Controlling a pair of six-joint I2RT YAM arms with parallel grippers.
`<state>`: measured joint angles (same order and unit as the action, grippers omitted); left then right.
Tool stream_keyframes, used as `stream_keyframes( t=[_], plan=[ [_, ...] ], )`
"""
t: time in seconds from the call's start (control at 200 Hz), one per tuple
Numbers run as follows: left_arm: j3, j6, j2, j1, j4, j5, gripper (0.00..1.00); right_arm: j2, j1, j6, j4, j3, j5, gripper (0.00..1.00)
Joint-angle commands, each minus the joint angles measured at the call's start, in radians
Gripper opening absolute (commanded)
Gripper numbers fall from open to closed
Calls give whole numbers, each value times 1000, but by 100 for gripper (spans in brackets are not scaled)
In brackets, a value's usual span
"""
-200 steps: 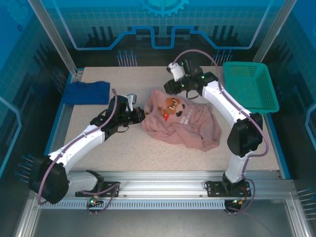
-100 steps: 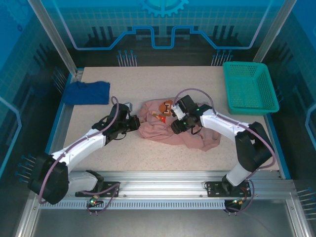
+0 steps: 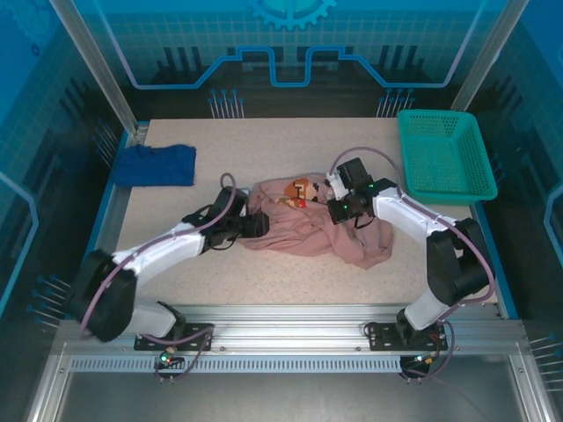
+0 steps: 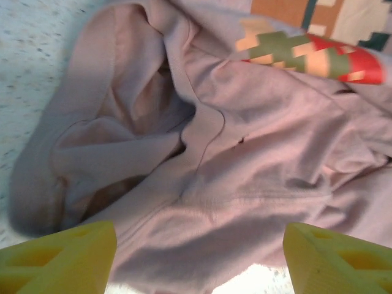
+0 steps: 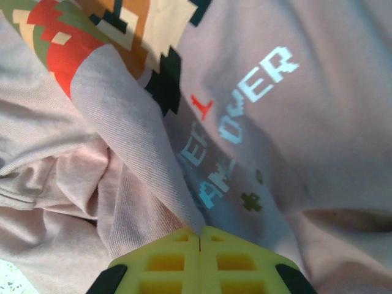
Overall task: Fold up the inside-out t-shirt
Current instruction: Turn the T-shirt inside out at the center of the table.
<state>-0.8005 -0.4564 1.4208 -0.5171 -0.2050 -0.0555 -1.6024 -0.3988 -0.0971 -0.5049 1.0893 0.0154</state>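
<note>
The inside-out t-shirt (image 3: pixel 303 233) is a dusty-pink, soft knit garment lying crumpled in a rounded heap near the middle of the speckled beige table (image 3: pixel 220 141). Its surface shows deep folds, stitched seams, a blocky pixel-style print in orange, red, green and cream, and pale blue block lettering. The left gripper (image 3: pixel 262 226) lies low at the left edge of the heap. In the left wrist view its yellow fingertips (image 4: pixel 61 257) stand wide apart, released, with a rolled fold and flatter fabric lying between and ahead of them and nothing clamped. The right gripper (image 3: pixel 333 209) sits on the upper right part of the heap, just beside the print. In the right wrist view its yellow, lattice-moulded fingers (image 5: pixel 165 262) are pressed together, pinching a raised ridge of fine-ribbed pink fabric that runs up to the line where they meet. A dark blue cloth (image 3: pixel 157 164) lies at the far left, well apart from the t-shirt. A teal mesh basket (image 3: pixel 444 156) stands at the far right.
</note>
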Motion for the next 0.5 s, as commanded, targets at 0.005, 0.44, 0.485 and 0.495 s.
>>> stream_keyframes(
  t=[0.005,0.44,0.485,0.495],
  plan=[
    [-98,81,115,-4,-16,27,74,30,21,-8,-14,37,-22,0],
    [-187,86,309,-15,-63,65,51,24,29,-2,-17,44,-24,1],
    [-184,83,311,-18,-62,67,43,22,31,-2,-17,48,-21,2],
    [-184,84,311,-18,-61,67,42,22,31,-2,-17,49,-20,2]
  ],
)
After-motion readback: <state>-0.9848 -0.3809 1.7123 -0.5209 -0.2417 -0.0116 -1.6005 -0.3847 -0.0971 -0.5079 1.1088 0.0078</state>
